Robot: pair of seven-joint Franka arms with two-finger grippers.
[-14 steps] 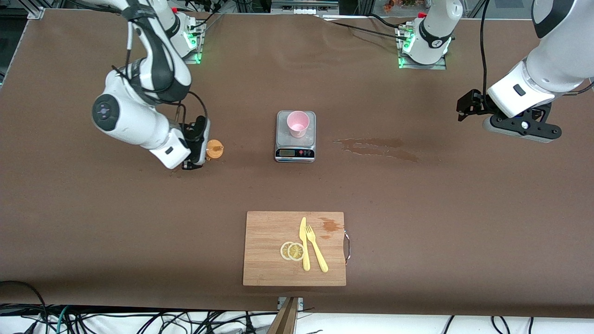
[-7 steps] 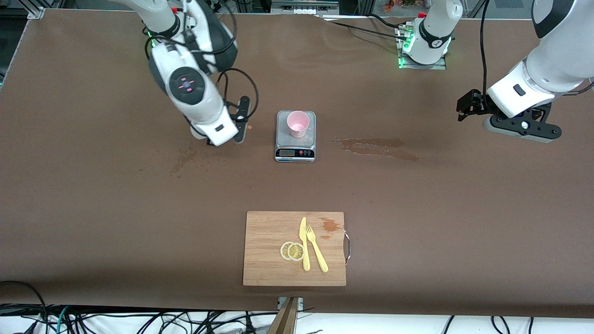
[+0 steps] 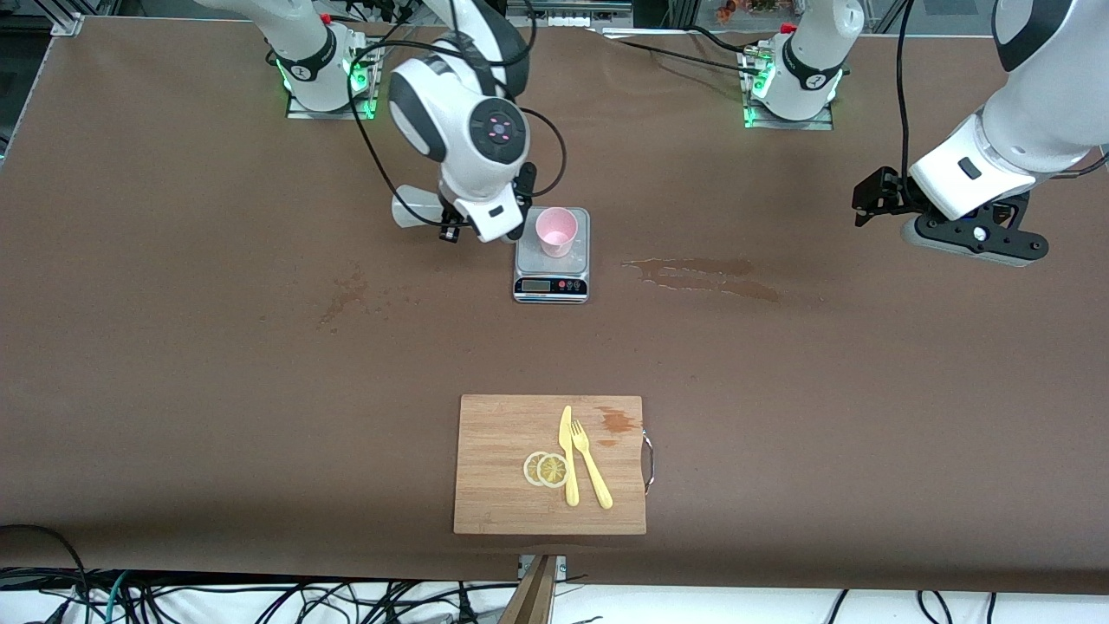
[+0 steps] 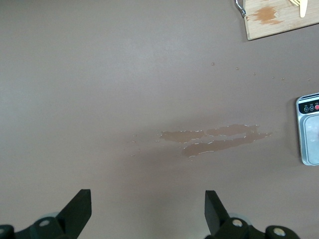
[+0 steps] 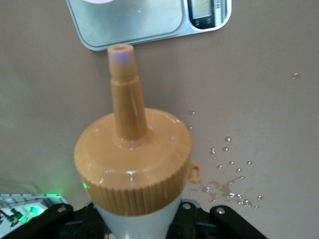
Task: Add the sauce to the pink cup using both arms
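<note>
- Right end effector [image 3: 450, 227] pinches the translucent whitish squeeze bottle with orange nozzle cap [image 5: 132, 159], held up in the air just beside the silver kitchen scale [image 3: 552, 253], toward the right arm's end of the brown surface [image 3: 260, 364].
- Nozzle tip points at the scale's edge in the right wrist view.
- Small light pink plastic cup [image 3: 555, 231] stands upright on the scale platform.
- Left end effector [image 4: 148, 209]: fingers spread, nothing between them; the arm waits over bare surface near the left arm's end, well apart from the scale.
- Wet streak [image 3: 702, 277] on the surface between the scale and that end.
- Wooden cutting board [image 3: 502, 503] with yellow plastic knife [image 3: 567, 455], fork [image 3: 591, 468] and lemon slices [image 3: 546, 469] lies nearer to the front camera than the scale.
</note>
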